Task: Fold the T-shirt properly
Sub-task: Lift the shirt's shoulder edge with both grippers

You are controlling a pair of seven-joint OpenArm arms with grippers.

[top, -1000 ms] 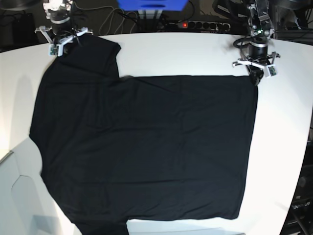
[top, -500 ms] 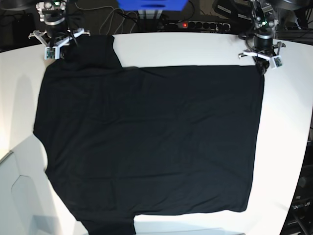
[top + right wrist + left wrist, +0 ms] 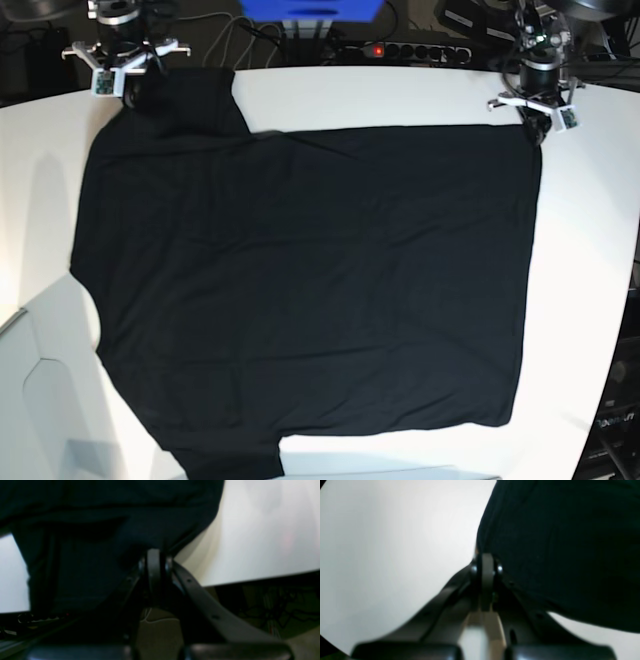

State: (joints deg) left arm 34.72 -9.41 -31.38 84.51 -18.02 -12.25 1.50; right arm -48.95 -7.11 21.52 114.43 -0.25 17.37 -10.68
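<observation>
Both wrist views are a bit blurry, but you can make out where each tool meets the cloth. In the base view the T-shirt [image 3: 310, 290] bottom sleeve gets chopped off by the lower edge, the bench [image 3: 590, 250] runs out of frame too, and no print shows anywhere

One T-shirt [image 3: 300, 290], two pincers: left pincer [image 3: 537, 128], right pincer [image 3: 125, 92]; one table [image 3: 590, 250].
</observation>
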